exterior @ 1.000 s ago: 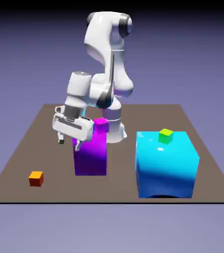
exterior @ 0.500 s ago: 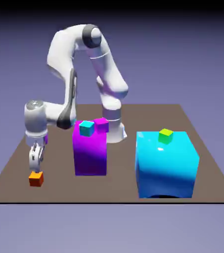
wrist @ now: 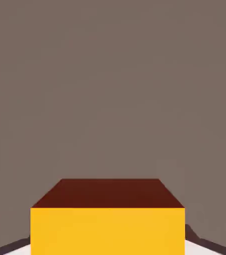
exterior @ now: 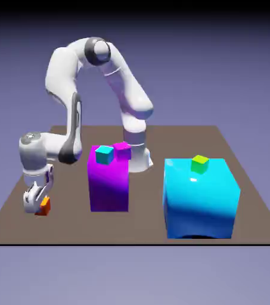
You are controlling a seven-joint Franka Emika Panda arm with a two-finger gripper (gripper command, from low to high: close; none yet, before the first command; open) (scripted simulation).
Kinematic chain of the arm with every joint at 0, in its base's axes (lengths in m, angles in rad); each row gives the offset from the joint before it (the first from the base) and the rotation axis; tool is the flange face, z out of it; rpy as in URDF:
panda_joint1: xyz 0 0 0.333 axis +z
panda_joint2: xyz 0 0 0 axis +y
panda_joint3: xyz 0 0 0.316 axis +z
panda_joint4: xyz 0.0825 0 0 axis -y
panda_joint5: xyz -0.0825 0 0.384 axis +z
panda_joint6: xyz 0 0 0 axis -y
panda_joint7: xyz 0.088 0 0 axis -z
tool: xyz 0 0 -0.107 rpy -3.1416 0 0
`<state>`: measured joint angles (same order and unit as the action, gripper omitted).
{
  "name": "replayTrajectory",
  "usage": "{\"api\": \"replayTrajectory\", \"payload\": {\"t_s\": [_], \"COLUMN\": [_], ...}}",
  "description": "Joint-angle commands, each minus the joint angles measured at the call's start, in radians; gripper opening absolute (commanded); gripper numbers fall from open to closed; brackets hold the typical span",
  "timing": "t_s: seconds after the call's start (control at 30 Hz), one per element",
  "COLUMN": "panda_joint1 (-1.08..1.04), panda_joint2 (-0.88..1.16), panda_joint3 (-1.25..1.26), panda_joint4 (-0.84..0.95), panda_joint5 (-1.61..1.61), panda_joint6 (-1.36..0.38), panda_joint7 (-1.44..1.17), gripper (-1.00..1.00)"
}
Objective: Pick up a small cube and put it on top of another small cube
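My end effector (exterior: 39, 207) is closed on the small orange cube (exterior: 43, 207), low over the brown counter (exterior: 146, 226) toward the exterior view's left. I note a cyan cube (exterior: 104, 155) and a magenta cube (exterior: 123, 150) at the purple block (exterior: 108, 187), and a green cube (exterior: 199, 163) at the big cyan block (exterior: 199, 199).

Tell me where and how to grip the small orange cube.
Take the small orange cube by two opposite upright side faces, the hand coming straight down from above. Its flat top faces up, and its straight, parallel sides look well suited to a two-finger pinch. The big purple block stands apart from it, so it should not crowd the fingers.
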<state>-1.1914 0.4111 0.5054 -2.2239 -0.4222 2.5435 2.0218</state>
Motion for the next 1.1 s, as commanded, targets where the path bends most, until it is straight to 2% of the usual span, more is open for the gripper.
{"api": "replayTrajectory", "payload": {"t_s": [0.0, 1.0, 1.07], "panda_joint1": [0.031, 0.973, 0.998], "panda_joint2": [-0.036, -1.124, -1.152], "panda_joint3": [-0.015, -0.458, -0.469], "panda_joint4": [-0.013, -0.401, -0.411], "panda_joint5": [0.014, 0.435, 0.446], "panda_joint6": [-0.021, -0.627, -0.643], "panda_joint7": [-0.029, -0.915, -0.939], "gripper": [-1.00, -1.00, -1.00]}}
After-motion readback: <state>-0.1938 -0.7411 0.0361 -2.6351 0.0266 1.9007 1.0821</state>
